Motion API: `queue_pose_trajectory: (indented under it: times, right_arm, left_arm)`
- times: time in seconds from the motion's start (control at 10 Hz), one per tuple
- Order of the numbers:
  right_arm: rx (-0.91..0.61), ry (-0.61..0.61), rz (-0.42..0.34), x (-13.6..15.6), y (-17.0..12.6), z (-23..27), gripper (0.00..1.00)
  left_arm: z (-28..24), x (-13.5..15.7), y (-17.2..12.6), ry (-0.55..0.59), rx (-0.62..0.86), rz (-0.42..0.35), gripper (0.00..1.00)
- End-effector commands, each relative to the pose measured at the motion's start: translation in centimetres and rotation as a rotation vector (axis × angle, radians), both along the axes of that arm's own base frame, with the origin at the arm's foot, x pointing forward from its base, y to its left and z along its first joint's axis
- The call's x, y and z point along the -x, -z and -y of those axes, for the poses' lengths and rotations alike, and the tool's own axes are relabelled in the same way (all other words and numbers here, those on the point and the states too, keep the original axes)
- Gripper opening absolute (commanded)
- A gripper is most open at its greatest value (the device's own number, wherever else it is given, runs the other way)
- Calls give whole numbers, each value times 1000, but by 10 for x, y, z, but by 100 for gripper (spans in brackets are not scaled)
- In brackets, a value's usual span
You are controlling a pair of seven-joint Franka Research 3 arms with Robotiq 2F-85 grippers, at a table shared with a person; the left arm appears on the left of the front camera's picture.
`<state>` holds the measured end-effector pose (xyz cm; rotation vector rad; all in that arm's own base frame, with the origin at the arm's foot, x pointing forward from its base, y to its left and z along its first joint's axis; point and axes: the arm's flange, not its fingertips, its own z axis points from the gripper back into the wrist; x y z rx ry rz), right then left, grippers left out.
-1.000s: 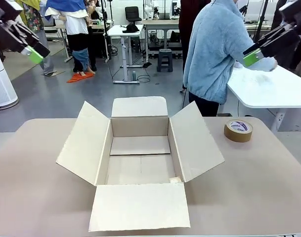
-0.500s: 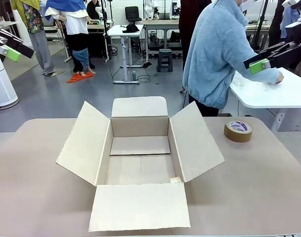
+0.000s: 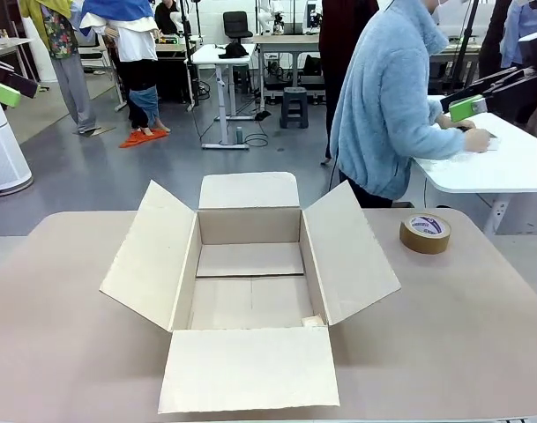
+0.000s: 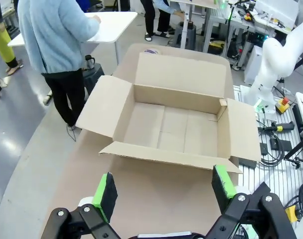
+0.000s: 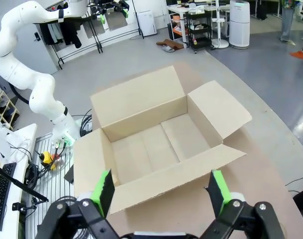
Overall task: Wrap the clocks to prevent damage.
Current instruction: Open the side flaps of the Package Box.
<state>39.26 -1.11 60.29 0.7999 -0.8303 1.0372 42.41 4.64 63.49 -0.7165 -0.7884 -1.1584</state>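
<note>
Hovering over the table (image 3: 56, 308), left hand (image 4: 164, 186) and right hand (image 5: 160, 191) gape wide, holding nothing. Cardboard box (image 3: 250, 300) lies open. Wrapping looks unstarted; next needs something to wrap.

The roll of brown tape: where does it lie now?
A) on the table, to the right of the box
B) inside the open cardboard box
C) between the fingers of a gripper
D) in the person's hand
A: the roll of tape lies flat on the table, to the right of the open cardboard box and apart from it.
</note>
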Motion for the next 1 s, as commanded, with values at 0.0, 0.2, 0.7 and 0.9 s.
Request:
queue_pose_trajectory:
  times: [0.0, 0.2, 0.7, 0.9]
  right_arm:
    - [8, -2, 1, -1, 2, 0, 100]
    - [8, -2, 1, -1, 2, 0, 100]
    - [41, -20, 44, 10, -3, -6, 0]
    - [39, -22, 32, 9, -2, -6, 14]
  left_arm:
    - [4, -3, -4, 35, -5, -9, 100]
    - [4, -3, -4, 35, -5, -9, 100]
    - [6, 5, -3, 42, 25, 23, 37]
    - [6, 5, -2, 45, 28, 16, 0]
